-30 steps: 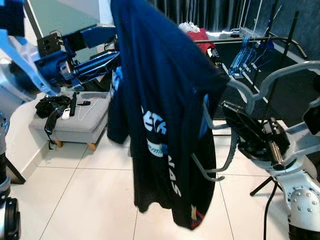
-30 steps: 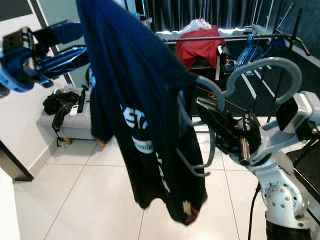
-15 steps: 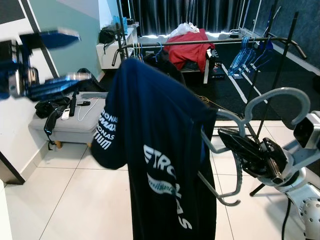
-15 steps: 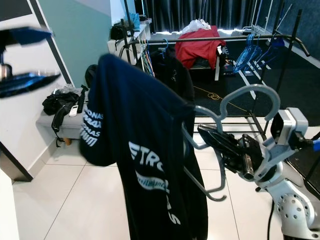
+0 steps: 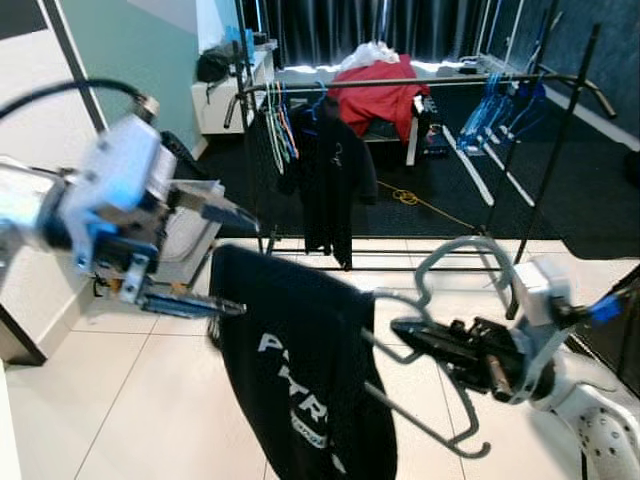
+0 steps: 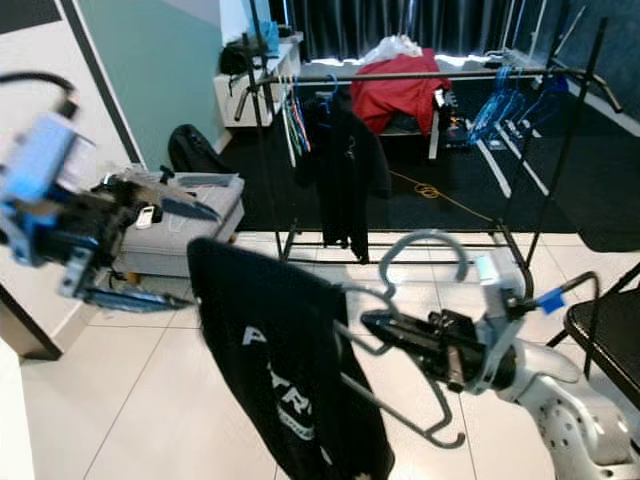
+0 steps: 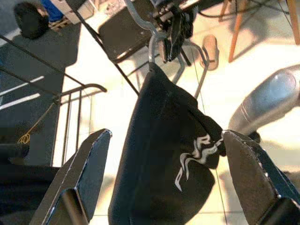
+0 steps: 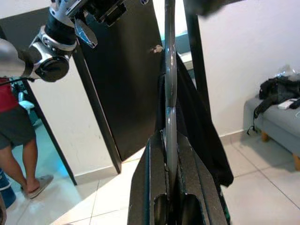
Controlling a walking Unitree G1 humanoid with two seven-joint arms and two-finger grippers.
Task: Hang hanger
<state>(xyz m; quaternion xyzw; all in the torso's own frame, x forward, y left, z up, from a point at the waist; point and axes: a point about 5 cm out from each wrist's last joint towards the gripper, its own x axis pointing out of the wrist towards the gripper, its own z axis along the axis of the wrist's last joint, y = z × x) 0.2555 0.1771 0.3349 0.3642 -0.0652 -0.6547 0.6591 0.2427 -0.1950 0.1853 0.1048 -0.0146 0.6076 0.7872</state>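
Grey hanger with dark T-shirt, carried in your right pincer, well short of the rail.

Your right pincer (image 5: 425, 335) is pressed together on the grey hanger (image 5: 440, 290), hook uppermost, over the white tiled floor (image 5: 120, 400). The dark printed T-shirt (image 5: 300, 380) drapes from the hanger's arm, between your two arms. Your left pincer (image 5: 215, 255) is spread wide, just beside the shirt's upper edge, holding nothing. Behind stands the black clothes rail (image 5: 400, 85), well apart, carrying a black garment and blue hangers (image 5: 490, 105). A grey ottoman (image 6: 175, 235) sits by the wall. In your right wrist view, a person's legs (image 8: 21, 140) stand near a dark door.
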